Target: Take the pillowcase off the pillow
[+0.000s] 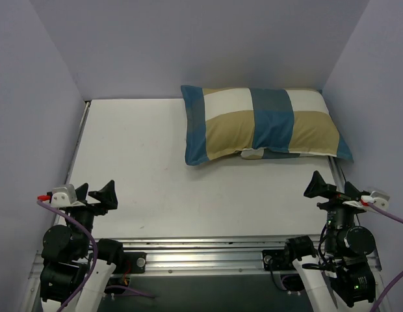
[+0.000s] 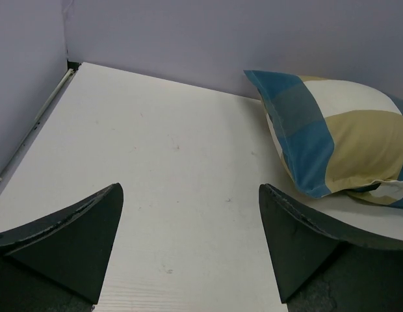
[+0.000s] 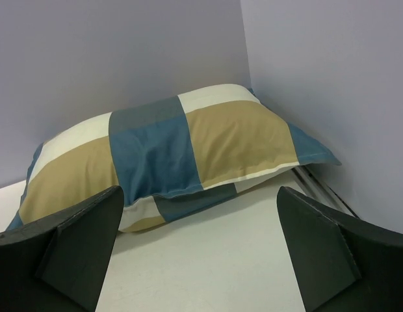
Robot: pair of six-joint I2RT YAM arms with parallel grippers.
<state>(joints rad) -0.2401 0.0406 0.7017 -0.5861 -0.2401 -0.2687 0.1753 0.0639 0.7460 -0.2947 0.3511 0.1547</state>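
- Progress: none visible. The pillowcase (image 1: pixel 266 123) encloses the pillow (image 1: pixel 252 154) at the table's (image 1: pixel 156 169) far right corner. Only a pale sliver shows at the cover's near-side opening. The whole removal is left to do.
- Left gripper (image 1: pixel 95 193): over the table's near left edge, jaws wide, holding and touching nothing.
- Right gripper (image 1: pixel 333 188): over the table's near right edge, jaws wide, empty, short of the pillowcase.

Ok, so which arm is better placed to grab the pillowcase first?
Probably the right: the pillowcase lies at the far right, straight ahead of the open right gripper. The left gripper, also open, sits farther off.
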